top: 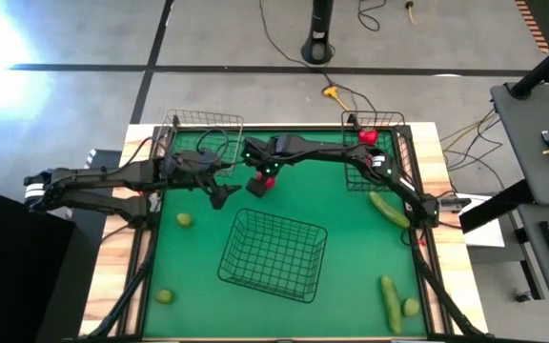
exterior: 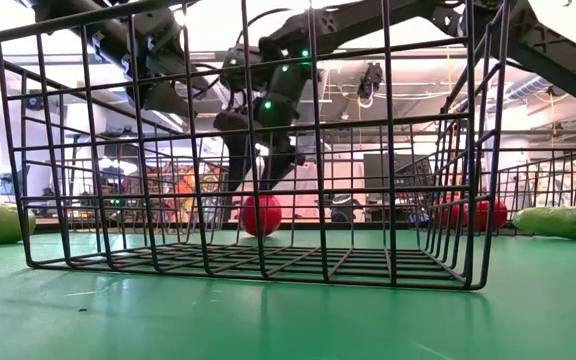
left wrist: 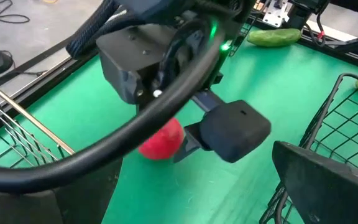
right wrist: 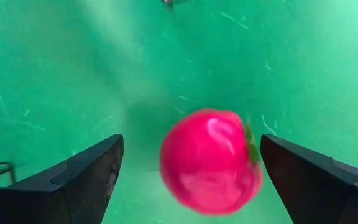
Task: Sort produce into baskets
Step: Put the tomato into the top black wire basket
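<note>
1. The right gripper (top: 263, 181) hangs over the far middle of the green mat (top: 351, 248), its fingers (right wrist: 79, 177) spread wide apart on either side of a red tomato (right wrist: 210, 163) without touching it.
2. That tomato lies on the mat just beyond the far edge of the large basket (top: 274, 254), which stands near the mat's centre.
3. The left gripper (top: 219, 197) waits just beside the right one, toward the left edge; its fingers stand wide open.
4. Two more tomatoes (top: 367, 136) sit in the small basket (top: 375, 124) at the far right corner.
5. Another small basket (top: 203, 133) stands at the far left corner.
6. One cucumber (top: 389, 210) lies near the right edge, another (top: 390, 302) at the near right corner beside a lime (top: 411, 307); two limes (top: 186, 220) lie toward the left.
</note>
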Robot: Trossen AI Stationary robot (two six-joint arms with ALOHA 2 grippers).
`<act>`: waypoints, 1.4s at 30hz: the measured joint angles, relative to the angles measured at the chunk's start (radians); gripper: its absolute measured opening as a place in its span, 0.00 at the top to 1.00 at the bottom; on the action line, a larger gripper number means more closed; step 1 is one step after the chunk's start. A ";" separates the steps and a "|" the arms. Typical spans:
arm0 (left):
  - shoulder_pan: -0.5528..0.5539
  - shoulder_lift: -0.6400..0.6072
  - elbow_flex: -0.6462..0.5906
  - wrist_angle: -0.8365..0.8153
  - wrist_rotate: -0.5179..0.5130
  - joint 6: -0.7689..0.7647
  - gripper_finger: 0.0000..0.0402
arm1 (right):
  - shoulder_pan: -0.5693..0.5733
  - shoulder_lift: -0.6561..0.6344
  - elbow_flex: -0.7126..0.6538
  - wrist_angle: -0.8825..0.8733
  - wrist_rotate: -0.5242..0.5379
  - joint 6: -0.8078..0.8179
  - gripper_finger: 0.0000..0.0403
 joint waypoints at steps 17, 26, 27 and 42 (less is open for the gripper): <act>0.000 0.000 0.000 -0.003 0.001 -0.003 0.01 | 0.039 -0.018 0.000 -0.101 -0.009 0.040 0.09; 0.000 0.000 0.000 -0.004 0.000 -0.003 0.01 | 0.053 -0.025 0.012 -0.117 -0.026 0.021 0.09; 0.000 0.000 0.000 -0.004 0.000 -0.003 0.01 | 0.053 -0.025 0.014 -0.115 -0.026 -0.002 0.09; 0.000 0.000 0.000 -0.014 0.000 -0.004 0.01 | 0.017 -0.020 -0.028 -0.119 -0.051 -0.146 0.09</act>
